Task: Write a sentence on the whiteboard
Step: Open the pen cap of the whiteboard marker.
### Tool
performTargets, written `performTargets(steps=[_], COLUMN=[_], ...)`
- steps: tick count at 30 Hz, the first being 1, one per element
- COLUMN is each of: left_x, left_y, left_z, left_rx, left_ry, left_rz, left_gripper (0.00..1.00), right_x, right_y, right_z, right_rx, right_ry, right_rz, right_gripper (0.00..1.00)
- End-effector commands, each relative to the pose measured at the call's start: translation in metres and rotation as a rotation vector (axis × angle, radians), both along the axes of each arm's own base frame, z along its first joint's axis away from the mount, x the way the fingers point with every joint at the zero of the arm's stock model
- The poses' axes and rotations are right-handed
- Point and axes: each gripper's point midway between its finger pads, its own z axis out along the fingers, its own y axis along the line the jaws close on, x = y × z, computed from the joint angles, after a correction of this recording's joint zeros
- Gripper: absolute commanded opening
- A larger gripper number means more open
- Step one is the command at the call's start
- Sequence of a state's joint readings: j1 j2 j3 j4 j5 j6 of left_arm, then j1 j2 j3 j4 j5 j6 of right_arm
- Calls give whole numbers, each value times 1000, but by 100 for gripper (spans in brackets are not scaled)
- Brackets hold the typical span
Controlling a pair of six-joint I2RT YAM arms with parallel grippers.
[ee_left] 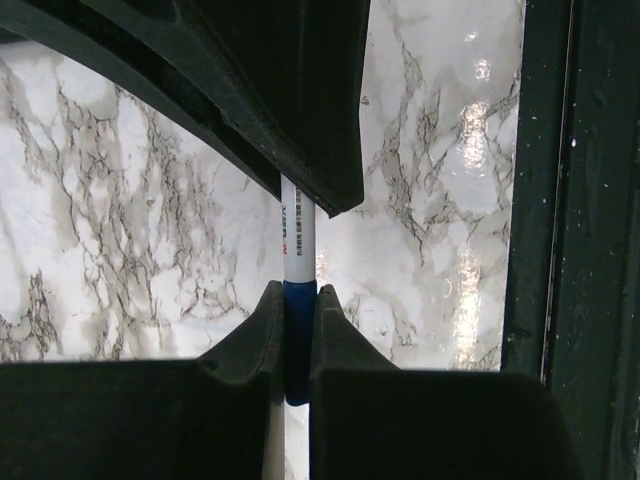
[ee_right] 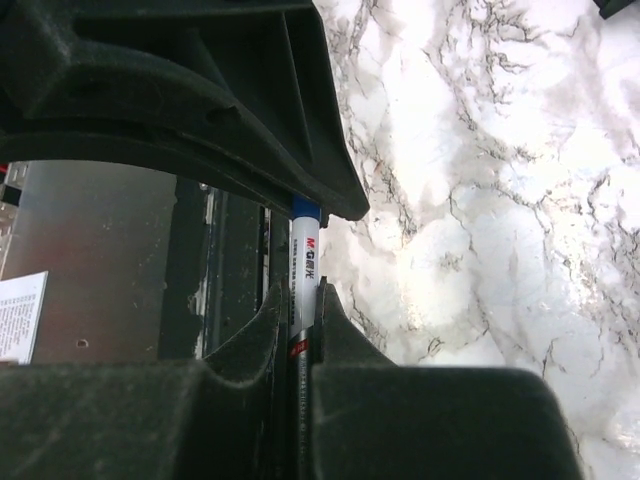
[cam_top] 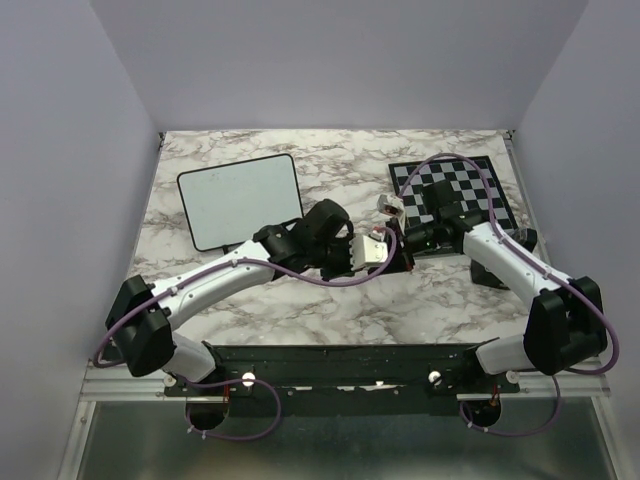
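The whiteboard (cam_top: 240,200) lies at the back left of the marble table, and I see no blue sentence on it, only faint smudges. My two grippers meet at the table's middle on one white marker with a blue cap. My left gripper (cam_top: 372,250) (ee_left: 298,305) is shut on the marker's blue cap (ee_left: 298,345). My right gripper (cam_top: 408,246) (ee_right: 304,298) is shut on the marker's white printed barrel (ee_right: 304,255). The marker is held off the table between them, mostly hidden in the top view.
A black-and-white chessboard (cam_top: 455,190) lies at the back right, partly under the right arm. The right arm's wrist camera sits just left of it. The black frame rail (ee_left: 570,240) runs along the table's near edge.
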State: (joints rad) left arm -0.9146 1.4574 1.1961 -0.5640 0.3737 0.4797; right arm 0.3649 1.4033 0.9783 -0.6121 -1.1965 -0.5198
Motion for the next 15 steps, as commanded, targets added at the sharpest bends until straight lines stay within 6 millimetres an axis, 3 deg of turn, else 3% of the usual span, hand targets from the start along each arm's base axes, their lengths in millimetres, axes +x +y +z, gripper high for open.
performTargets(steps=[1, 2, 4, 6, 7, 8, 12, 15], left_x=[14, 15, 25, 25, 24, 23, 16, 10], left_y=[30, 39, 57, 67, 72, 79, 83, 76], left_z=[-3, -10, 0, -4, 6, -1, 4, 5], left_rx=[25, 42, 16, 5, -26, -22, -76, -155], left_ry=[-93, -103, -161, -213, -256, -269, -280, -146], left_rz=[70, 78, 132, 122, 119, 125, 140, 251], left_gripper=[0, 0, 0, 0, 0, 0, 0, 0], right_x=[-9, -9, -10, -10, -9, -8, -4, 20], right_y=[3, 3, 1, 0, 0, -1, -4, -20], right_z=[17, 19, 18, 19, 20, 19, 19, 18], right_rx=[36, 35, 26, 20, 19, 11, -19, -93], right_ry=[-37, -51, -46, -66, -73, -82, -129, -160], right_rz=[59, 62, 60, 62, 60, 56, 32, -99], right_gripper=[0, 1, 0, 1, 0, 0, 0, 1])
